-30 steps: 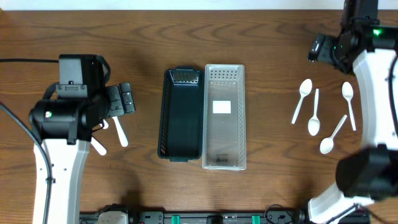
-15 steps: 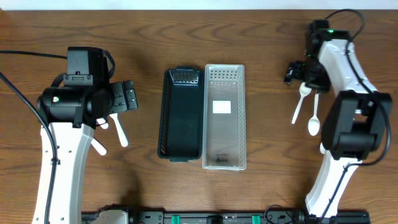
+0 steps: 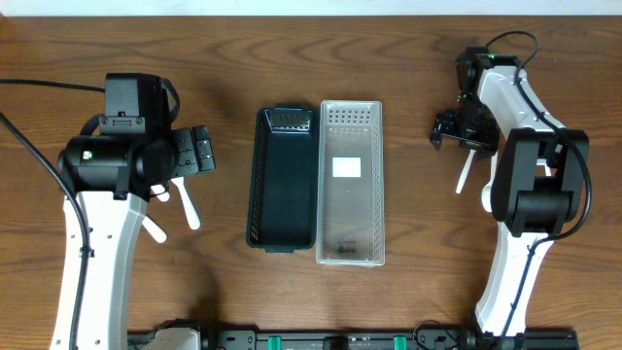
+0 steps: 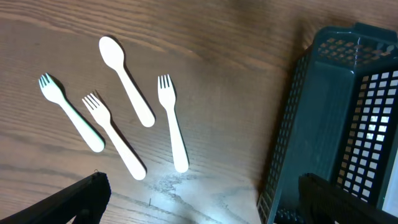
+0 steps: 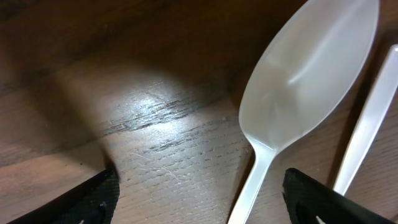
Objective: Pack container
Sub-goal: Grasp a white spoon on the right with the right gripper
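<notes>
A dark mesh basket [image 3: 284,180] and a clear plastic container [image 3: 350,185] stand side by side at the table's middle. White forks and a spoon [image 3: 187,206] lie left of the basket. In the left wrist view I see the spoon [image 4: 126,87], three forks [image 4: 173,124] and the basket's end [image 4: 323,112]. My left gripper [image 3: 190,154] [image 4: 205,202] is open and empty above them. My right gripper [image 3: 457,134] [image 5: 199,199] is open, low over a white spoon [image 5: 308,68] [image 3: 466,173], whose handle runs between the fingers. A second spoon's handle [image 5: 370,118] lies beside it.
The right arm covers most of the other spoons on the right side of the table; one bowl [image 3: 488,200] shows at its edge. The clear container has a white label on its floor [image 3: 346,167].
My right arm has swung in from the table's right edge, leftward and down over the spoons. The left arm shifted slightly a second ago and has held still since.
</notes>
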Action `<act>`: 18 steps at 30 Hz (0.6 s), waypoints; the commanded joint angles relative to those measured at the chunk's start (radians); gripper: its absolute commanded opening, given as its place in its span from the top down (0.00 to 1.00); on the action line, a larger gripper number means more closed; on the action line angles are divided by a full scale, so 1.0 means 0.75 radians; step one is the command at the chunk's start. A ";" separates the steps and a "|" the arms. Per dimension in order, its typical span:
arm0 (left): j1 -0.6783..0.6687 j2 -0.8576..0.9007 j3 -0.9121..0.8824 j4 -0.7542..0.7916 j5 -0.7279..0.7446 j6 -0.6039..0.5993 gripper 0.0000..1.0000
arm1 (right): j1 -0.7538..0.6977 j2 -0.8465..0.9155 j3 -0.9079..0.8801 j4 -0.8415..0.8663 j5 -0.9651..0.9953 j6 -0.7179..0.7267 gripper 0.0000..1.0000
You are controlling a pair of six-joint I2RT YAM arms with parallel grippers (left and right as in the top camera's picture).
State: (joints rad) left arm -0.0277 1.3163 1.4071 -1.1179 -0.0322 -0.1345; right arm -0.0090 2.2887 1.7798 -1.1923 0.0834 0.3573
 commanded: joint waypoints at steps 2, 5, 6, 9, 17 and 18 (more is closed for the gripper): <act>0.007 0.004 0.019 0.001 0.003 -0.013 0.02 | -0.002 0.011 -0.004 -0.001 0.002 0.021 0.23; 0.007 0.004 0.019 0.001 0.003 -0.013 0.02 | -0.002 0.011 -0.031 0.024 0.000 0.021 0.33; 0.007 0.004 0.019 0.001 0.002 -0.013 0.02 | -0.002 0.011 -0.046 0.039 -0.011 0.021 0.34; 0.007 0.004 0.019 0.000 0.003 -0.013 0.02 | -0.008 0.011 -0.110 0.094 -0.045 0.020 0.33; 0.007 0.004 0.019 0.000 0.002 -0.012 0.02 | -0.055 0.011 -0.187 0.149 -0.057 0.006 0.30; 0.007 0.004 0.019 -0.001 0.002 -0.012 0.02 | -0.062 0.011 -0.188 0.150 -0.058 0.007 0.30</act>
State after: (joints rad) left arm -0.0277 1.3163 1.4071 -1.1183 -0.0322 -0.1345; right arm -0.0360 2.2482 1.6897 -1.0847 0.0086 0.3630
